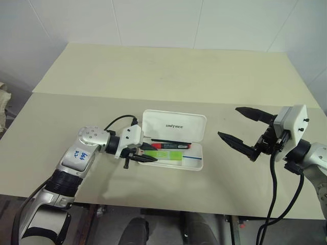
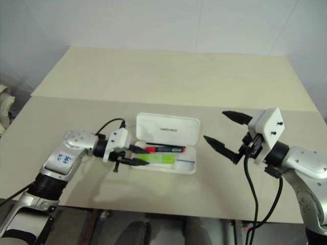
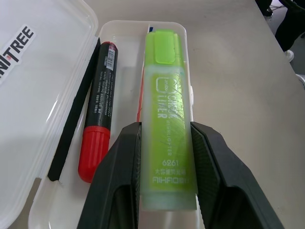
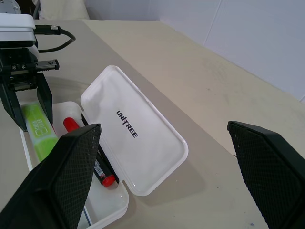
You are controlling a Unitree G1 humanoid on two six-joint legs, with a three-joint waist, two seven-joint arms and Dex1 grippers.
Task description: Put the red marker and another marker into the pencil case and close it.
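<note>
Your left gripper [image 3: 164,179] clamps the green marker [image 3: 167,119] mid-barrel inside the pencil case [image 1: 196,162]; light, slick plastic, so release gently. Right gripper [image 1: 244,130] jaws wide apart.

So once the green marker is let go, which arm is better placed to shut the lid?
Probably the right. Its end effector hangs open and empty beside the pencil case, level with the raised lid. The left end effector is shut on the green marker, low over the tray.

Left hand [image 3: 167,186] grips green marker [image 3: 167,124] — over open case [image 3: 190,62]
</note>
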